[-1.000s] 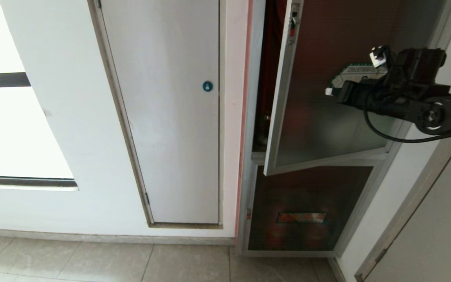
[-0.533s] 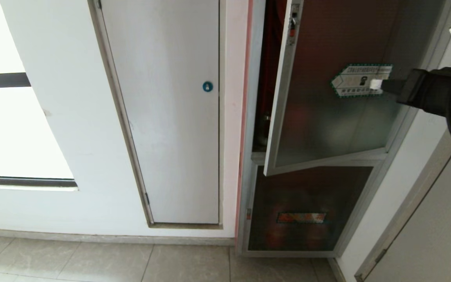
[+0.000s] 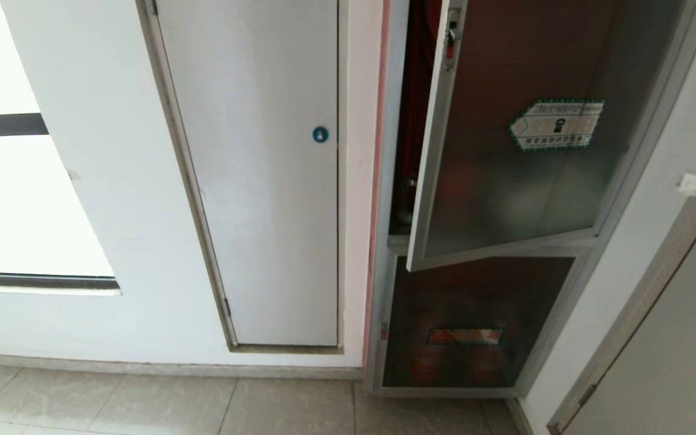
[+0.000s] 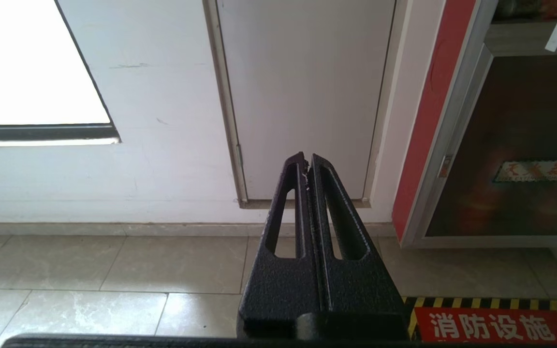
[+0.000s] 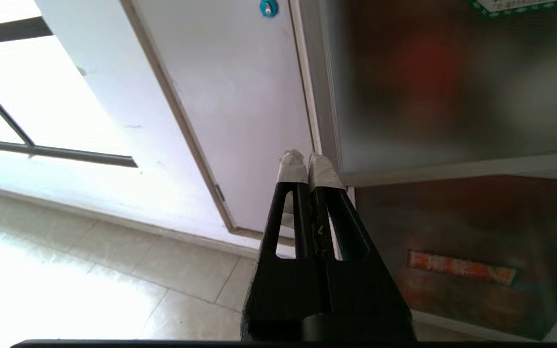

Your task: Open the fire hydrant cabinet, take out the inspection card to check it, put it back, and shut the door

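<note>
The fire hydrant cabinet (image 3: 386, 254) stands in the wall on the right, a strip of red interior showing at its left side. Its dark glass door (image 3: 505, 199) hangs ajar, swung out from the left, with a green-bordered sticker (image 3: 556, 125) and a small red latch (image 3: 449, 45). Only the white-taped tip of my right gripper (image 3: 695, 185) shows at the right edge, apart from the door. In the right wrist view this gripper (image 5: 308, 163) is shut and empty, with the door's lower corner (image 5: 452, 96) behind it. My left gripper (image 4: 307, 158) is parked low, shut and empty. The inspection card is out of view.
A plain white door with a blue round lock (image 3: 320, 134) is left of the cabinet, and a bright window (image 3: 22, 199) lies further left. Below the ajar door sits a shorter dark glass panel (image 3: 475, 314). A red floor marking (image 4: 491, 325) with yellow-black stripes lies near the left arm.
My right arm has drawn back from in front of the door's sticker, down and to the right, almost leaving the head view. The door stays ajar as before.
</note>
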Robot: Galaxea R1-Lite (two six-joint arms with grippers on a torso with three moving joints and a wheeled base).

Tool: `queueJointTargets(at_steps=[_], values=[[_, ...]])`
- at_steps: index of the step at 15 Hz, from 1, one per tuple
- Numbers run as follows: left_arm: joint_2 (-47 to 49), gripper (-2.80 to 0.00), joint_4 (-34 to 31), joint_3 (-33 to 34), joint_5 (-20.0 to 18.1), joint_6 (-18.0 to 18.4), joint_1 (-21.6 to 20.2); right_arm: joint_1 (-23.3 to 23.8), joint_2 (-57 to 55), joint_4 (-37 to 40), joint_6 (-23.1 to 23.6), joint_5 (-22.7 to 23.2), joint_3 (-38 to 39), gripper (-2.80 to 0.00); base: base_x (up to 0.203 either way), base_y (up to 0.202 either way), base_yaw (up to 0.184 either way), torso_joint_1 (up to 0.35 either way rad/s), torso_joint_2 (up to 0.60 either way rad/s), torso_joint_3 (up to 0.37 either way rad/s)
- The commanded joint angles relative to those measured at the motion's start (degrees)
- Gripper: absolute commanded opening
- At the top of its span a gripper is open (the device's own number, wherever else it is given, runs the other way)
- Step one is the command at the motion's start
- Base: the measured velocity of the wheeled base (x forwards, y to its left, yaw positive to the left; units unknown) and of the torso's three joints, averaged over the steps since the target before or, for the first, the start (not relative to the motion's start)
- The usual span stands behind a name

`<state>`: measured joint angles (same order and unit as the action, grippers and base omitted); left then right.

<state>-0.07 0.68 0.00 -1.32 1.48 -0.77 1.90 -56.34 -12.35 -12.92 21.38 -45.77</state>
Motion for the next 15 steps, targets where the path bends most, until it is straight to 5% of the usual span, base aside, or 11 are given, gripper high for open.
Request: queueJointTargets(at_steps=[1, 9, 15], values=[[0.1, -2.8, 0.0, 0.4, 0.0, 0.0, 0.0, 0.0, 9.3, 0.6, -0.1, 0.2, 3.1, -2.8, 0.0, 0.0, 0.0, 0.0, 0.0, 0.0], [0.0, -2.8, 0.0, 0.4, 0.0, 0.0, 0.0, -1.5, 37.8, 13.1, 0.2, 0.0, 13.1, -2.8, 0.0, 0.0, 0.0, 0.0, 0.0, 0.0], [0.1, -2.8, 0.0, 0.4, 0.0, 0.0, 0.0, -2.5, 49.4, 14.4, 3.0, -3.2, 21.6, -2.8, 0.0, 0.0, 0.0, 0.0, 0.0, 0.0]])
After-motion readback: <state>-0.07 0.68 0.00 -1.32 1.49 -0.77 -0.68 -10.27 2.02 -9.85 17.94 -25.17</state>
